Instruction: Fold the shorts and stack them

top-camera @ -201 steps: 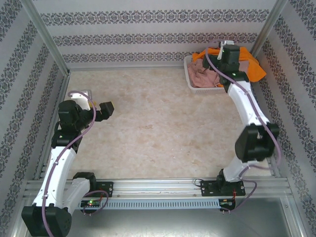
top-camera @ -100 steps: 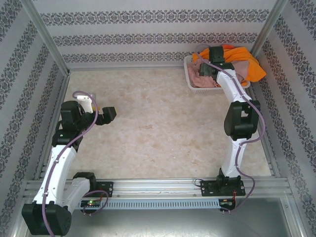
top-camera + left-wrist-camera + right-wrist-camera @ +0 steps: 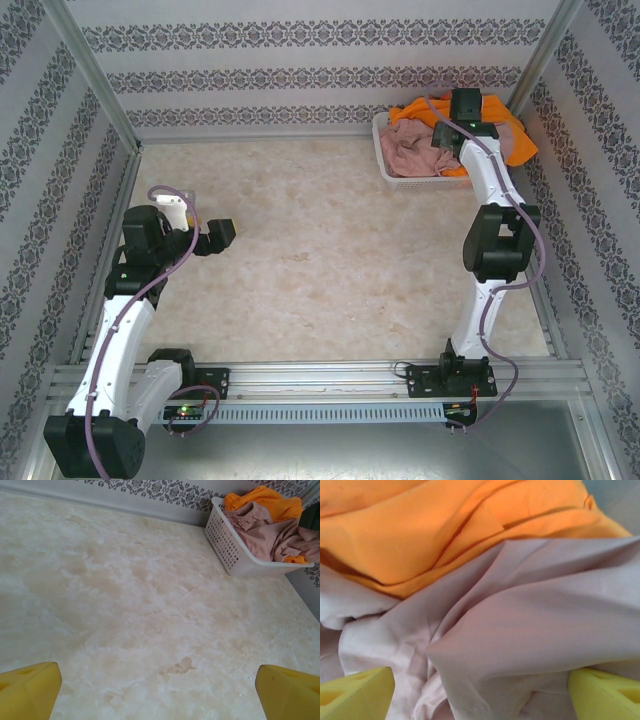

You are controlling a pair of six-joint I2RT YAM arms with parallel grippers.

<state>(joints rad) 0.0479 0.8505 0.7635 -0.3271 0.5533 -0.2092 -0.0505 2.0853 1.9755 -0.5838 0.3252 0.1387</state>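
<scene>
Right end effector (image 3: 446,142) hangs over the white mesh basket (image 3: 384,166) at the far right corner of the table (image 3: 330,250), pointed down into the pile. Its wrist view (image 3: 480,700) shows the yellow fingers spread wide with nothing held; rumpled pink cloth lies between and below them, and whether they touch it I cannot tell.

Both garments sit in the basket. The pink shorts (image 3: 408,150) are bunched in the middle and left part, under the fingers (image 3: 530,630). The orange shorts (image 3: 510,140) lie at the far and right side and spill over the rim toward the wall (image 3: 420,530). Both are crumpled, so no long axis can be read. From the left wrist, the pink shorts (image 3: 265,530) show their gathered waist toward the basket's (image 3: 225,545) far corner, with the orange shorts (image 3: 260,502) heaped behind.

Left end effector (image 3: 222,235) hovers over the left side of the table (image 3: 125,605), well apart from the basket, fingers wide and empty (image 3: 160,695).
</scene>
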